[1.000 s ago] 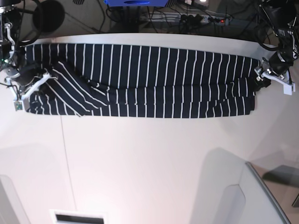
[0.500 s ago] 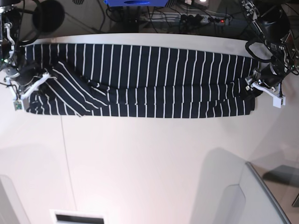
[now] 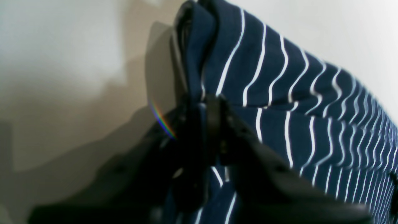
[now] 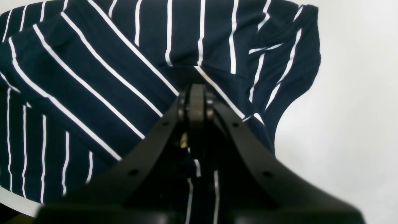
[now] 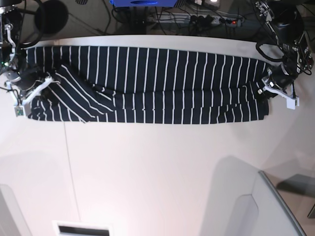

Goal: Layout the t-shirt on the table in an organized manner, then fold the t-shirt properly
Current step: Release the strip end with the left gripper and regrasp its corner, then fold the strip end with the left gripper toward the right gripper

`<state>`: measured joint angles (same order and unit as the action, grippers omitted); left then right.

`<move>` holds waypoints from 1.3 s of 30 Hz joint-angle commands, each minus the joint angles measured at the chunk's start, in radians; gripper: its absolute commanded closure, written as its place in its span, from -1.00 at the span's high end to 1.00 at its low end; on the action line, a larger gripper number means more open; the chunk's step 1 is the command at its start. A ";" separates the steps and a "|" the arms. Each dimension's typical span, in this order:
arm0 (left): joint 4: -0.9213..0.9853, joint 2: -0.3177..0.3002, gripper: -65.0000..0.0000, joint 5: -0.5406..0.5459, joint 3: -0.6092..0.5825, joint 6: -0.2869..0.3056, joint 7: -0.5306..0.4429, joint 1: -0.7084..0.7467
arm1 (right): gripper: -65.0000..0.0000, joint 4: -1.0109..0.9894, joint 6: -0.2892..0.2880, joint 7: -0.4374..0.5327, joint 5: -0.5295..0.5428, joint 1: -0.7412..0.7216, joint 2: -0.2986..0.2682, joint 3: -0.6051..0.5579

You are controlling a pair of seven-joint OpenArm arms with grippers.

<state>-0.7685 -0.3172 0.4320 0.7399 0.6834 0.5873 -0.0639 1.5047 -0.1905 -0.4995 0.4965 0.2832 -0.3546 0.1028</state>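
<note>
T-shirt [image 5: 147, 83] on table [image 5: 157, 167], one end pinched in a gripper, the other gripper closing on the other end

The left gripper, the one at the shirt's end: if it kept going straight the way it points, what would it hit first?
The t-shirt itself. The left gripper is closing on the shirt's folded edge, so more striped cloth lies directly ahead, with the table beneath. Depth is hard to judge.

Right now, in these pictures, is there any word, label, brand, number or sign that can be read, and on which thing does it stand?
No readable text in any view.
t-shirt: only white stripes, no print or label showing.
table: plain, no marking.
blue object behind the table's far edge: cut off, nothing legible.
left gripper and right gripper: no legible marking.
</note>
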 commanded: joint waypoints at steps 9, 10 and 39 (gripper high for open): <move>0.025 -0.052 -1.00 -0.026 0.004 -0.011 -0.068 -0.017 | -1.00 0.033 -0.002 0.019 0.008 -0.006 -0.022 0.005; -0.003 -0.055 -1.00 -0.026 0.005 -0.011 -0.060 -0.014 | -1.00 0.033 -0.002 0.019 0.008 -0.006 -0.021 0.005; -0.928 0.189 -1.00 -0.028 -0.676 -0.715 0.059 0.307 | -1.00 0.032 -0.002 0.019 0.008 0.004 -0.024 0.005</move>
<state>-1.6791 -0.1200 0.3977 0.0570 -0.0296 0.6697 0.2539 1.5192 -0.1909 -0.4950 0.4973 0.2897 -0.3630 0.1028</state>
